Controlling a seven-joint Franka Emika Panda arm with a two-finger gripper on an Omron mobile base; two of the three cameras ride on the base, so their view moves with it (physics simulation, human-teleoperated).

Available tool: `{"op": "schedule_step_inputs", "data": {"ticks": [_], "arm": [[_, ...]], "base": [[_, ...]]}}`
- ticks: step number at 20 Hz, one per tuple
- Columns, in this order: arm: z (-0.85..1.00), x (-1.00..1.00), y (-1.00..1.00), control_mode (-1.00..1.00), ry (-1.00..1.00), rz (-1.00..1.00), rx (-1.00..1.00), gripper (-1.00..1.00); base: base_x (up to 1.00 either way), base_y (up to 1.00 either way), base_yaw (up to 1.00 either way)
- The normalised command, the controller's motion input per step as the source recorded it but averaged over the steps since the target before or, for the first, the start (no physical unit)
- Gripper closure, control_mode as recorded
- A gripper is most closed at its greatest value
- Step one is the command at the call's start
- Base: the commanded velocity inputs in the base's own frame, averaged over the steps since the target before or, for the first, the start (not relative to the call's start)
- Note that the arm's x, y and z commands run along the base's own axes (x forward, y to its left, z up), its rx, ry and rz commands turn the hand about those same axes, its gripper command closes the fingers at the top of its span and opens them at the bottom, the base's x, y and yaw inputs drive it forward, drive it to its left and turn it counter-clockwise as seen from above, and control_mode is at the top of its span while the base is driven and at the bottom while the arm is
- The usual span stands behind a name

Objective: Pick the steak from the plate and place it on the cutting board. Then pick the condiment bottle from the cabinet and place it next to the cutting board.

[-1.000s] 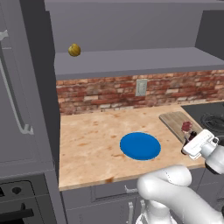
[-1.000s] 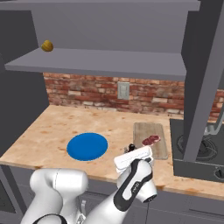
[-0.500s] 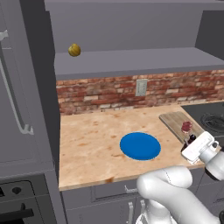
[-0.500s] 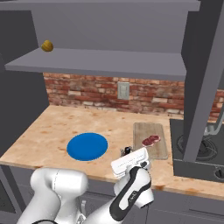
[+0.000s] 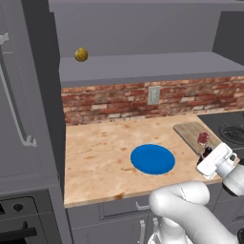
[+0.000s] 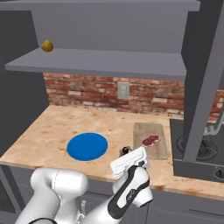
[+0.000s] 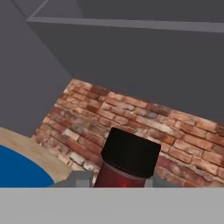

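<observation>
Closed on the bottle [image 7: 129,164], the end effector [image 6: 127,156] hangs low over the front edge of the bench [image 5: 95,157], between the plate [image 5: 153,159] and the cutting board [image 5: 196,135]. From the hand camera, the bottle's black cap and dark red shoulder sit right between the finger tips, so the grip looks firm and the bottle stands roughly upright.

The steak [image 6: 151,140] already lies on the cutting board, toward its near right part, so the first half of the task looks done. The step in hand is the second one: setting the bottle down next to the board. Judging by the base views, the bottle is just beside the board's near left corner, though whether its base touches the bench I cannot tell, since the hand hides it.

The next move probably calls for lowering the bottle straight down until it stands on the bench, clear of the board's edge and the plate, then opening the fingers and lifting away without tipping it.

As for containers, the plate is bare blue, with nothing on it. The cabinet [image 6: 109,70] shelf carries a yellowish round fruit [image 5: 81,54] far on its left side.
</observation>
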Motion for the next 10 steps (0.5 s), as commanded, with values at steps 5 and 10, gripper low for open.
{"op": "schedule_step_inputs", "data": {"ticks": [5,10], "arm": [[-0.22,0.08,0.00,-1.00,0.00,0.00,-0.04,1.00],[-0.21,0.06,0.00,-1.00,0.00,0.00,-0.04,1.00]], "base": [[0.00,0.00,0.00],[0.00,0.00,0.00]]}}
